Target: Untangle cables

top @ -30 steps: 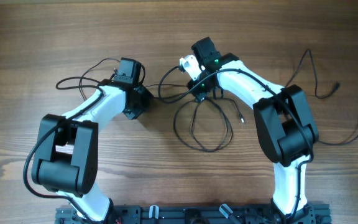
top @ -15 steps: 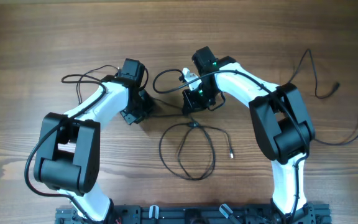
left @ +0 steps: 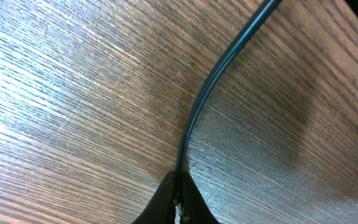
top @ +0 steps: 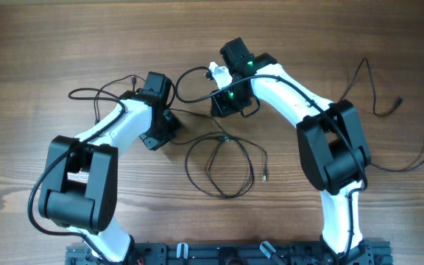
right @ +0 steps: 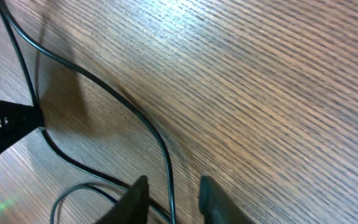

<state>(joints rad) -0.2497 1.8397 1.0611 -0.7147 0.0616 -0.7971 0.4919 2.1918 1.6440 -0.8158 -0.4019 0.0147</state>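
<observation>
Wood table [top: 35, 44] fills all three views. Left arm [top: 116, 125] enters from 7 o'clock and right arm [top: 293, 103] from 5 o'clock. We see both wrists near each other, just toward 12 from centre.

Tangled cables [top: 221, 140] sit dead centre between the arms. They are a few loose overlapping loops flat on the wood, with strands leading up toward each wrist. Side strand [top: 87, 92] trails from the left wrist out to 10 o'clock. Kinked cable [top: 377, 112] at 2 o'clock and curved cable [top: 407, 165] at 3 o'clock lie well apart from the tangle, beyond the right arm.

Left claw [left: 178, 199] has its tips together, clamped on pinched cable [left: 194, 112], which rises from the tips and arcs off to 1 o'clock in the wrist view. We can't tell which overhead strand that is.

Right claw [right: 171, 196] has its fingers apart, low over the wood. Thin strand [right: 135, 121] runs through the gap, ungripped.

Silver plug tip [top: 265, 177] lies at the 4 o'clock edge of the loops.
</observation>
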